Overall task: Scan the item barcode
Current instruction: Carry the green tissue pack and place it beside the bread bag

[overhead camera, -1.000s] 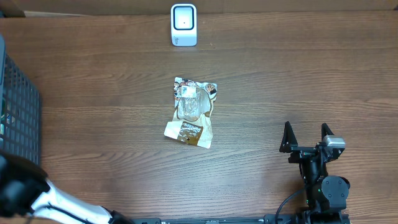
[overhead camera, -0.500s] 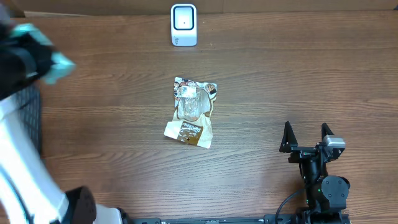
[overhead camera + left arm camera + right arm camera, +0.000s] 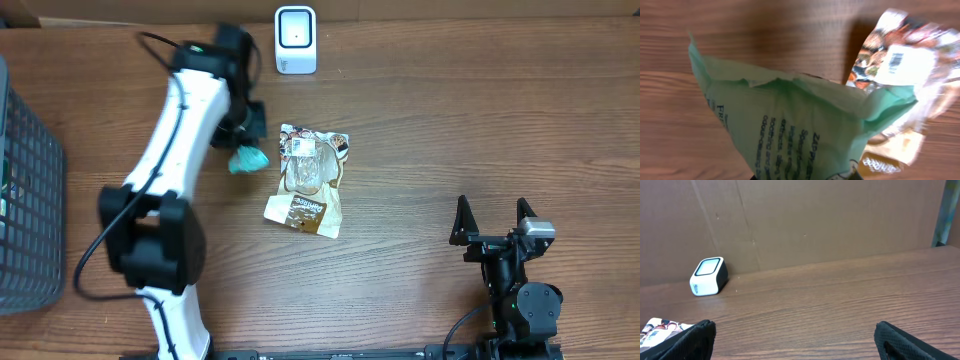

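My left gripper (image 3: 243, 148) is shut on a pale green printed packet (image 3: 247, 160), which hangs just left of the snack bag (image 3: 310, 180) lying mid-table. In the left wrist view the green packet (image 3: 790, 125) fills the frame and hides most of my left gripper (image 3: 805, 177). The snack bag (image 3: 900, 65) shows a white barcode label at its upper left. The white scanner (image 3: 295, 40) stands at the table's far edge, beyond both packets. My right gripper (image 3: 493, 222) rests open at the near right, nothing between its fingers.
A dark mesh basket (image 3: 30, 200) stands at the left edge. The right wrist view shows the scanner (image 3: 709, 276) far left against a cardboard wall, a corner of the snack bag (image 3: 660, 330), and bare wood ahead of the open right gripper (image 3: 795, 340).
My left arm has swung from the left edge by the basket to the middle of the table, carrying the green packet to beside the snack bag. The right arm has not moved.
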`<action>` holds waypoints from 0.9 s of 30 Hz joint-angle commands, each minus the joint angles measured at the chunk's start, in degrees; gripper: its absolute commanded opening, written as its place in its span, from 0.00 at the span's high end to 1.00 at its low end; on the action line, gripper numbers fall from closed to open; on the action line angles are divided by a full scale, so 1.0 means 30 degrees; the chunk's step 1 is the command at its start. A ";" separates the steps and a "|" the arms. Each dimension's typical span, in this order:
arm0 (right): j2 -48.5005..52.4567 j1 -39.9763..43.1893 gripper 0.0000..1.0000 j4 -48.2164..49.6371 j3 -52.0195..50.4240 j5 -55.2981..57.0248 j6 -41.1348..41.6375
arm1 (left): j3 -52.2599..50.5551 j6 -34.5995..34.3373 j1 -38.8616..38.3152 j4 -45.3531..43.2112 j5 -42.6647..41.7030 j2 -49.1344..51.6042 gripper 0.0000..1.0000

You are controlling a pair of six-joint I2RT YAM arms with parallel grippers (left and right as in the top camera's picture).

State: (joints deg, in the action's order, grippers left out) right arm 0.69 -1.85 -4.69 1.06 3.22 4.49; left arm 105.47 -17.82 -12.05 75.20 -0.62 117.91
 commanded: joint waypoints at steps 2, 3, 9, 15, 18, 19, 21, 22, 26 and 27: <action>-0.0175 0.0124 0.00 0.0087 -0.0204 0.0036 -0.0007 | -0.1144 -0.0656 -0.0386 -0.0707 0.0867 0.1566 0.96; -0.0175 0.0124 0.00 0.0087 -0.0204 0.0044 -0.0007 | -0.1209 -0.0648 -0.0379 -0.0823 0.0867 0.1960 0.95; -0.0175 0.0124 0.00 0.0087 -0.0204 0.0036 -0.0007 | -0.1217 -0.0685 -0.0357 -0.1319 0.0860 0.2783 0.50; -0.0175 0.0124 0.00 0.0087 -0.0204 0.0036 -0.0007 | 0.0459 -0.0867 -0.0226 0.0000 0.0831 0.2157 0.24; -0.0175 0.0124 0.00 0.0087 -0.0204 0.0044 -0.0007 | 0.3016 -0.0845 0.0146 0.1916 0.0874 0.1217 0.25; -0.0175 0.0124 0.00 0.0087 -0.0204 0.0044 -0.0007 | 0.3949 -0.0852 0.0357 0.2477 0.0918 0.0816 0.25; -0.0175 0.0124 0.00 0.0087 -0.0204 0.0036 -0.0007 | 0.5872 -0.0852 0.1027 0.3351 0.0918 -0.0211 0.25; -0.0175 0.0124 0.00 0.0087 -0.0204 0.0036 -0.0007 | 0.6819 -0.0852 0.1508 0.3650 0.0911 -0.0831 0.25; -0.0175 0.0124 0.00 0.0087 -0.0204 0.0036 -0.0007 | 0.8969 -0.0860 0.3934 0.4379 0.1144 -0.3191 0.19; -0.0175 0.0124 0.00 0.0087 -0.0204 0.0044 -0.0007 | 0.9165 -0.0867 0.4860 0.4597 0.1472 -0.3869 0.18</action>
State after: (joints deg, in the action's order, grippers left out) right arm 0.69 -1.85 -4.71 1.06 3.22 4.47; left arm 129.47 -19.55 -3.55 87.29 1.30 113.71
